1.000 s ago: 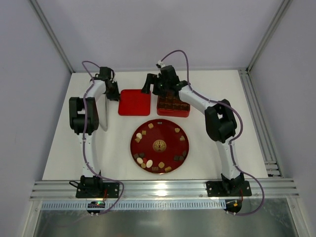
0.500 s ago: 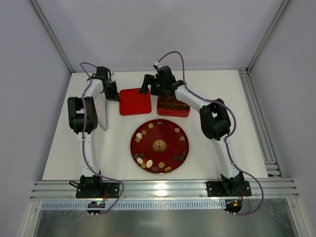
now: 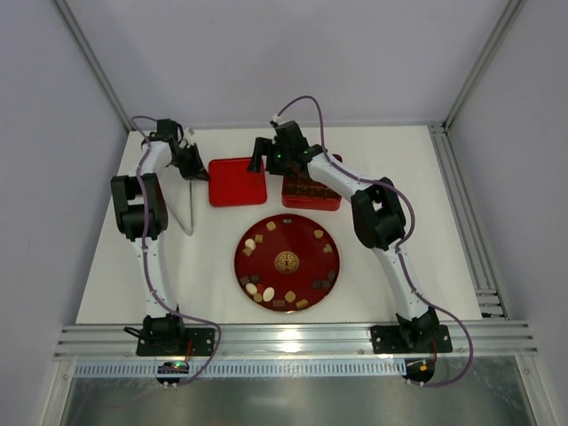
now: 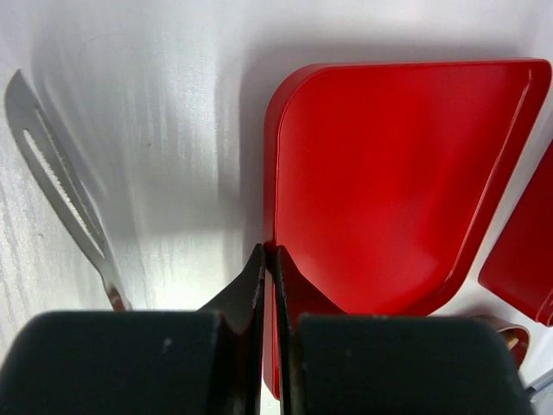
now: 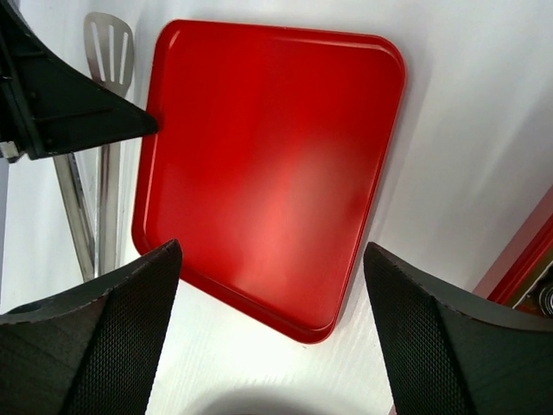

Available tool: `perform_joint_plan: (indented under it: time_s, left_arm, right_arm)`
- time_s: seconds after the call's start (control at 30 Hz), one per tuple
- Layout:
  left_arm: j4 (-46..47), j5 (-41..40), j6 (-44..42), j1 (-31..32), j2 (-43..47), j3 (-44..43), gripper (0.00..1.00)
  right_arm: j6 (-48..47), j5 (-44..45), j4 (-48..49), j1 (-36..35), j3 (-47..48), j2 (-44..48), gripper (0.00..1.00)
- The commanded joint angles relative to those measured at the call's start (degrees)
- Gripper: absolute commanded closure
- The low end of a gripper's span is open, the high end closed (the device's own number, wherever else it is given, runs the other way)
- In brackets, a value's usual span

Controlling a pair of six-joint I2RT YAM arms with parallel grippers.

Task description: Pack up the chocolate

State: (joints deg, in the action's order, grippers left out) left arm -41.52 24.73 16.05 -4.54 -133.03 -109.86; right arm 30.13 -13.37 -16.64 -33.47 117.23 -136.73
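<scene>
Red lid, upper centre of the top view: it has shifted slightly left over the last second, away from the gridded red box. The left arm has swung toward the upper left, with the left end effector at the lid's left edge. The right end effector has moved left and now sits above the lid's upper right corner. Chocolate lies scattered around the round red plate at centre frame. More dark pieces fill the box compartments not covered by the right arm. Judgement: work is on the lid, not on moving pieces. With this many still on the plate, packing is unfinished.

Left wrist view: the left end effector is pressed together, and the lid rim runs into the slit between its tips. It appears to be pinching that rim. A slotted metal utensil lies on the worktop at left, its handle cut off. Only a corner of the box shows at right. A light piece of chocolate is visible at lower right.

Right wrist view: the right end effector is spread wide above the lid, gripping nothing. The left arm's dark finger meets the lid's left rim. Whether the lid is raised off the worktop cannot be judged. The box is a mere sliver at lower right.
</scene>
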Motion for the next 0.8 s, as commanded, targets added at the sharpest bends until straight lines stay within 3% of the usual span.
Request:
perform_joint_plan:
  time_s: [0.0,0.77]
  left_arm:
    - [-0.76,4.8,-0.23,-0.47,1.55,-3.08,1.0]
    - [-1.02,13.23,1.35,-3.73,2.25,-4.48,1.0]
  right_arm:
    - [0.19,1.15,-0.85,-0.72,2.92,-0.38,0.15]
    - [1.77,0.8,-0.59,-1.42,5.46,-3.55,0.17]
